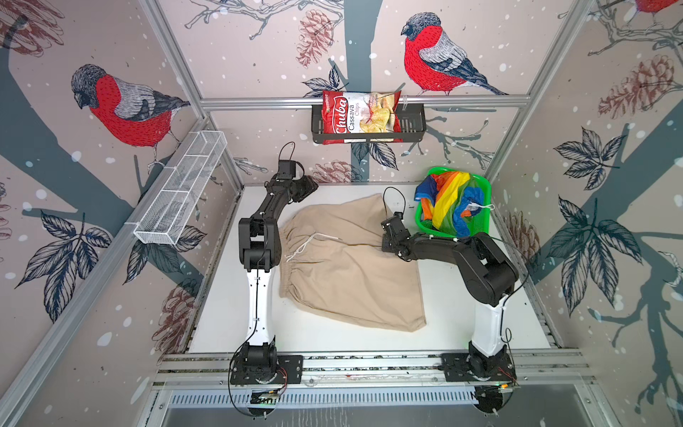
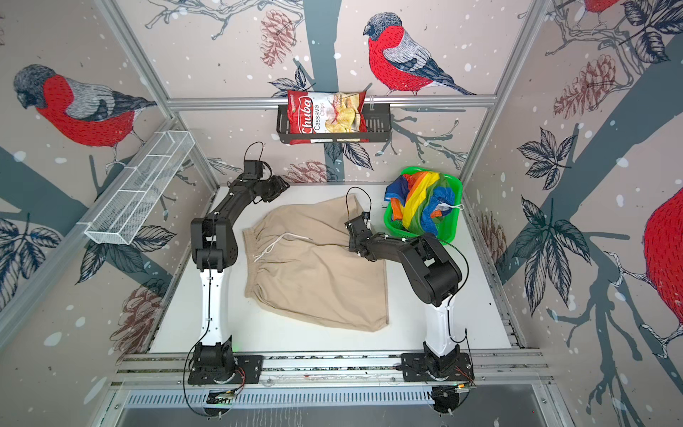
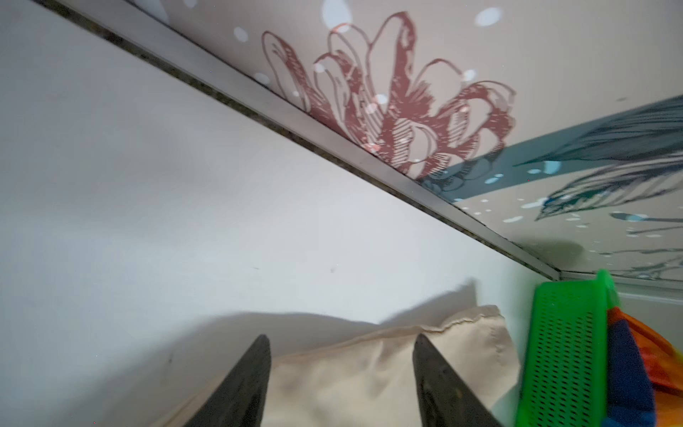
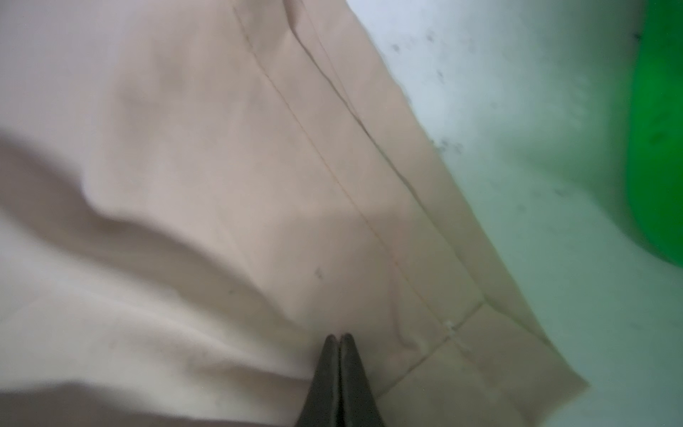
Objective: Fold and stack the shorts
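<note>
Folding the beige shorts (image 1: 347,266) looks like the step in hand. They lie spread flat on the white table (image 1: 462,314) just beside the green basket (image 1: 478,222), with the waistband on the side away from it. The right claw (image 4: 339,337) is clenched, its tips down on the cloth by the leg hem nearest the basket; I cannot tell whether any cloth is pinched. The left claw (image 3: 341,335) is released and empty, well apart from the basket, along the back wall. A clean fold probably needs both layers caught at the hem, lifted low and laid edge to edge. The rainbow shorts (image 1: 449,207) sit crumpled inside the basket. The basket crowds the hem, and the loose drawstring (image 1: 306,246) could snag. A chip bag (image 1: 360,116) hangs on the wall behind the basket.
</note>
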`<state>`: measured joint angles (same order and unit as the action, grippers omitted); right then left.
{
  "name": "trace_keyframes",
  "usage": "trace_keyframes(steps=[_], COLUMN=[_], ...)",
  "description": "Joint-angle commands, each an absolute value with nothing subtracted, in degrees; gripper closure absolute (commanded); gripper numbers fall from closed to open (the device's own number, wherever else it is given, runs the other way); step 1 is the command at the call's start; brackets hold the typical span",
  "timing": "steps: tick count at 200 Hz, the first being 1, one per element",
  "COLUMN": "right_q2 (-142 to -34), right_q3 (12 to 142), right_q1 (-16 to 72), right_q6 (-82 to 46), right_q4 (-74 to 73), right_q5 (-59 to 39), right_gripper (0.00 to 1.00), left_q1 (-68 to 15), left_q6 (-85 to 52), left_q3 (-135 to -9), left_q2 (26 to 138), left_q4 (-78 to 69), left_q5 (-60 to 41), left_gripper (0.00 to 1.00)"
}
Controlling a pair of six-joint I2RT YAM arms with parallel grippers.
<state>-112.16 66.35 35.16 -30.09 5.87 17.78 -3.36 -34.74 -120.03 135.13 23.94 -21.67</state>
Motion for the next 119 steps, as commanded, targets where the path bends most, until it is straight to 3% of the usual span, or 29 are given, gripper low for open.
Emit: trace_keyframes(steps=[1,13,44,82,119], right_q2=[-109.08,-108.15,-111.93,-124.53,-132.95], right_q3=[69.43,72.01,83.1,97.9,105.03], right_q1=[34.8,34.83,34.9,33.77,32.47], right_q6=[-28.8,-27.82,-24.18,-20.46,-18.5], right_q4=[12.24,12.84,13.84,17.78,16.63], right_q5=[19.87,20.05,18.25,18.95,19.53], right_gripper=[0.88,0.82,0.81,0.9,0.89], left_q1=[-5.09,-6.32,-7.56,-7.37,-7.36], left_q6=[-33.47,-34.41,-37.4,-35.77,-36.17], left_q3=[-110.08,-99.22,-76.12,-62.83,-53.79], left_q2=[123.2,114.93,102.5,98.5,96.0], left_q4=[25.68,22.19,13.5,14.29,10.41], left_q5=[-20.76,-17.49,-14.98,-11.5,-9.94], left_gripper=[0.38,0.36,0.37,0.39,0.4])
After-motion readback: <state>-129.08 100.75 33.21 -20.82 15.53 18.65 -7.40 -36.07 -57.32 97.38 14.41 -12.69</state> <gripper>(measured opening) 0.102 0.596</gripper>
